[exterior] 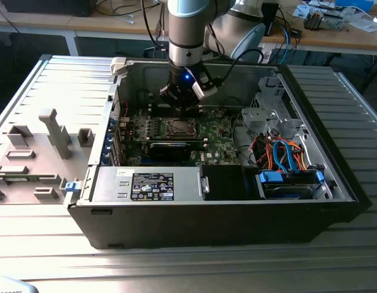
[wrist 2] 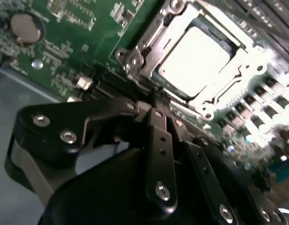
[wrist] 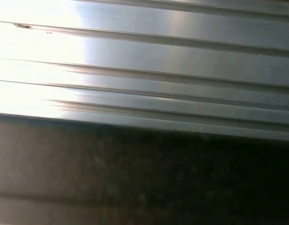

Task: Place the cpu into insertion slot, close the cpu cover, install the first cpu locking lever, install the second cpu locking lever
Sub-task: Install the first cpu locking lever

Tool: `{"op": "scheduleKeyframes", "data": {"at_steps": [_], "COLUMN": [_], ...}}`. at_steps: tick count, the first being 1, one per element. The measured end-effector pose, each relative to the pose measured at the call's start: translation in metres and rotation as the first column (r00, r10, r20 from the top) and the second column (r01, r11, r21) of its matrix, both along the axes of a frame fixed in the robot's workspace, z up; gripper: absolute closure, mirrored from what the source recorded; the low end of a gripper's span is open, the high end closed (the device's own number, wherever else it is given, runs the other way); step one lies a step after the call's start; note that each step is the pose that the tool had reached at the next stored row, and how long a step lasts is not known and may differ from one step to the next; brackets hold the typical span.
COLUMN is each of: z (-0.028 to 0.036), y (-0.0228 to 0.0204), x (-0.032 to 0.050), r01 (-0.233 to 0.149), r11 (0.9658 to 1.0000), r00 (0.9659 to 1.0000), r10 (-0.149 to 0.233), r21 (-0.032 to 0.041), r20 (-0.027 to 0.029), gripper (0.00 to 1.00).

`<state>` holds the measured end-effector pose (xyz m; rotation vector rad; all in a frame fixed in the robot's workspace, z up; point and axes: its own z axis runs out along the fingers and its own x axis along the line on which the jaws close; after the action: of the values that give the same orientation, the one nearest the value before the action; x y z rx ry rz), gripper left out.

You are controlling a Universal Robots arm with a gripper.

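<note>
The fingers (wrist 2: 159,96) were pressed together, their black tips meeting in a narrow point just at the near edge of the socket, with nothing pinched between them. Most of the fingers' linkage filled the lower part of the second wrist view and hid the board beneath it. Just beyond the tips lay the cpu (wrist 2: 193,58), its pale metal top washed out by glare, seated in the insertion slot (wrist 2: 135,61) with the cpu cover (wrist 2: 235,61) lying flat around it as a silver frame. Whether the locking levers were latched was hard to make out. In the exterior view the fingers (exterior: 181,105) hung over the far edge of the socket (exterior: 178,127), on the green board (exterior: 219,131) inside the open computer case (exterior: 237,220). The case walls closed in on every side, with cables (exterior: 277,152) crowding the exterior view's right. The case rested on a ribbed metal surface (exterior: 176,262), whose ridges showed in the first wrist view (wrist: 181,56), blurred.
</note>
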<state>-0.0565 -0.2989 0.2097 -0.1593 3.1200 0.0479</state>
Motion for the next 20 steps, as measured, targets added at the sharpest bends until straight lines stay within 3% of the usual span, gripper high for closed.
{"op": "scheduleKeyframes", "data": {"at_steps": [3, 6, 11, 12, 20], "z": [0.0115, 0.0125, 0.0125, 0.0123, 0.0070], "y": [-0.0001, -0.0011, -0.0052, -0.0070, -0.0320], "x": [-0.0001, -0.0001, 0.0000, -0.0001, -0.0001], "r01": [0.000, 0.000, 0.001, 0.001, 0.006], "r11": [1.0000, 1.0000, 0.9988, 0.9985, 0.9984], "r00": [1.0000, 1.0000, 1.0000, 1.0000, 1.0000], "r10": [0.000, 0.000, -0.001, -0.001, -0.006], "r21": [-0.0005, -0.0021, -0.0483, -0.0546, -0.0569], "r20": [-0.0001, 0.0000, -0.0002, -0.0002, -0.0001], "gripper": [0.89, 0.89, 0.89, 0.89, 0.89]}}
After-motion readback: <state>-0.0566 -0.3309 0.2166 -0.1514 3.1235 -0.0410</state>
